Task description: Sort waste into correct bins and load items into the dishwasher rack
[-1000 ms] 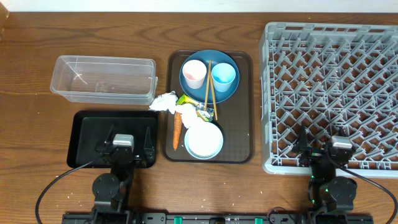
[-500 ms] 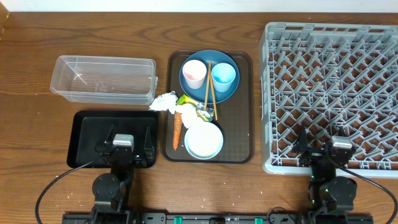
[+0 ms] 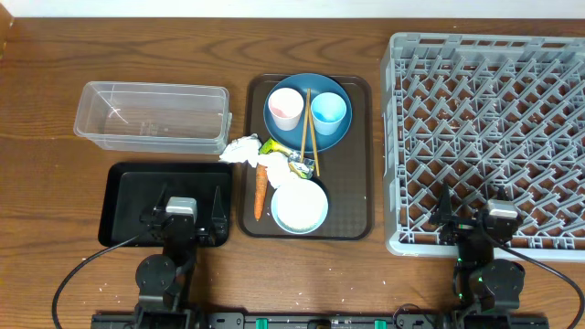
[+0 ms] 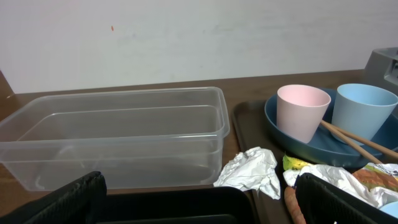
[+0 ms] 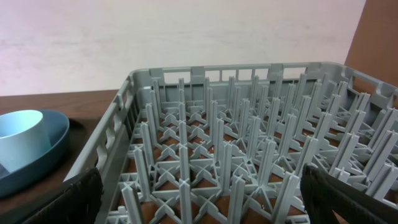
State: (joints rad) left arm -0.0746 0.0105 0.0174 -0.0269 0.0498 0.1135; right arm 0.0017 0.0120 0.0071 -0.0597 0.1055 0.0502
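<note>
Tissue (image 3: pixel 240 151) is lying just beside the carrot (image 3: pixel 260 194), ahead-right of the wide-open, empty left gripper (image 3: pixel 190 199), so a grab is probably risking catching both; the right gripper (image 3: pixel 491 208) is also gaping empty.

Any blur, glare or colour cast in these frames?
Overhead: evenly lit, sharp, small glints on the clear box. Left wrist: its own fingers are dark, soft corners; tissue crisp. Right wrist: rack sharp, wall tinted pink.
</note>
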